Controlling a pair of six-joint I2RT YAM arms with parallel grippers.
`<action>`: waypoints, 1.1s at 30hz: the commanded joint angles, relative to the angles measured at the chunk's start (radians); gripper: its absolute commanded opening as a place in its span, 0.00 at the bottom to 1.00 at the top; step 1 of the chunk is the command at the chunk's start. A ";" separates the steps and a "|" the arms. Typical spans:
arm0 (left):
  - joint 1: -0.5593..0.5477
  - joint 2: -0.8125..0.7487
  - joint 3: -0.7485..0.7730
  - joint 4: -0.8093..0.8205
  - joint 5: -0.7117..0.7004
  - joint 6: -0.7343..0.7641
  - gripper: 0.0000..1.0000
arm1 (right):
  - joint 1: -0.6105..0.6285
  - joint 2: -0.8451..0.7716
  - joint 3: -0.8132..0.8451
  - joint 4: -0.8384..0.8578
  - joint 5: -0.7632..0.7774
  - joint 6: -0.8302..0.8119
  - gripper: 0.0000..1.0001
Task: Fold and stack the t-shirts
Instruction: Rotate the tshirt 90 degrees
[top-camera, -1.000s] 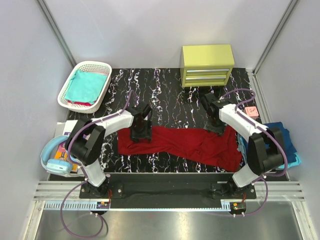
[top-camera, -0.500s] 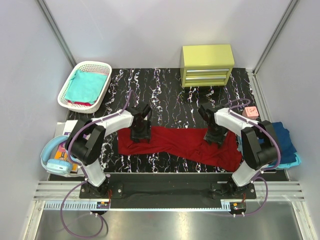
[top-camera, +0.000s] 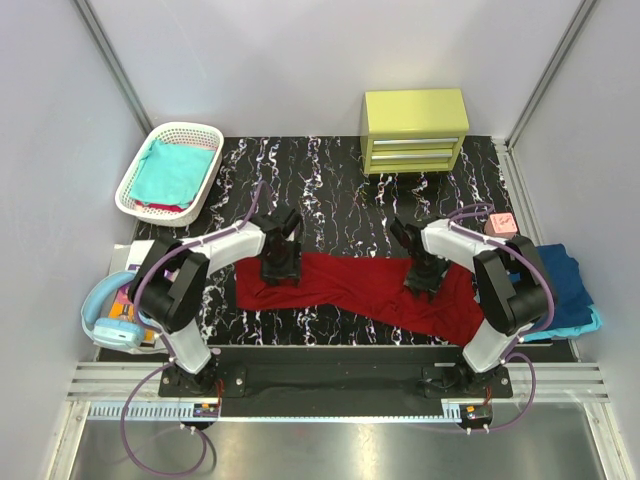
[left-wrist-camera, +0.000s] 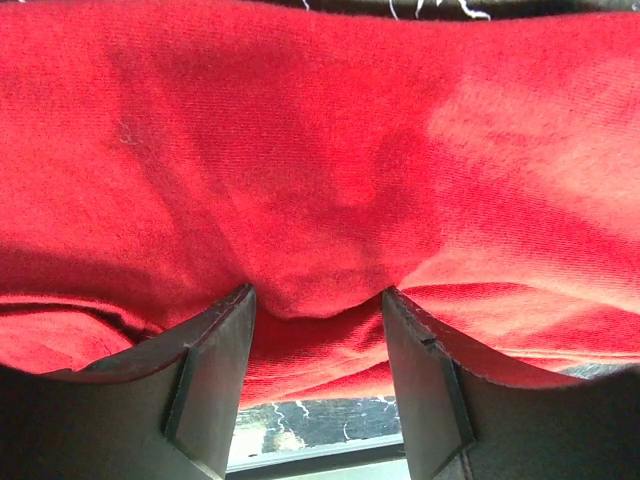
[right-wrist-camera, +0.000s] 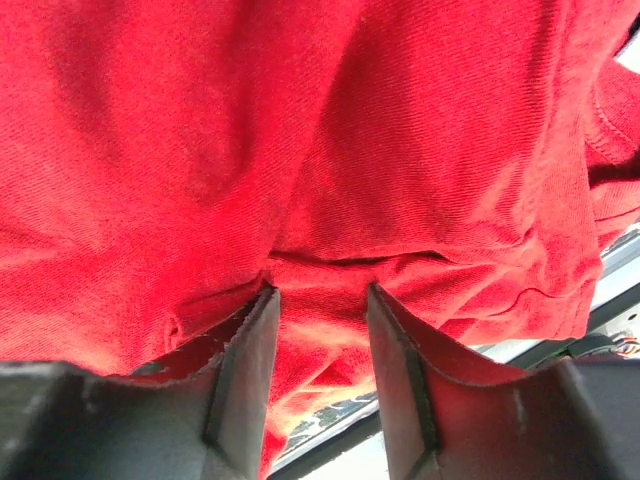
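Left gripper (left-wrist-camera: 318, 300) and right gripper (right-wrist-camera: 320, 295) each seemingly sit open over the dark red t-shirt (top-camera: 350, 285) away from its edge nearest the yellow drawer unit (top-camera: 415, 128); a thin hold may slip, skewing the fold

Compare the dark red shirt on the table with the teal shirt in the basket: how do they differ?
The red shirt lies stretched long across the table; the teal shirt sits compact in the basket. The left claw and right claw are each open at the red shirt; nothing touches the teal shirt. Both are plain, single-coloured cloth.
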 joint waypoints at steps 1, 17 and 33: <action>-0.008 -0.009 -0.042 0.005 0.076 0.008 0.58 | 0.032 0.055 -0.057 0.063 -0.048 0.065 0.41; -0.013 -0.045 -0.065 -0.001 0.088 0.009 0.56 | 0.093 0.020 -0.060 0.114 0.060 0.098 0.88; -0.017 -0.070 -0.070 -0.001 0.099 0.003 0.56 | 0.079 -0.126 -0.232 0.367 -0.095 0.190 0.46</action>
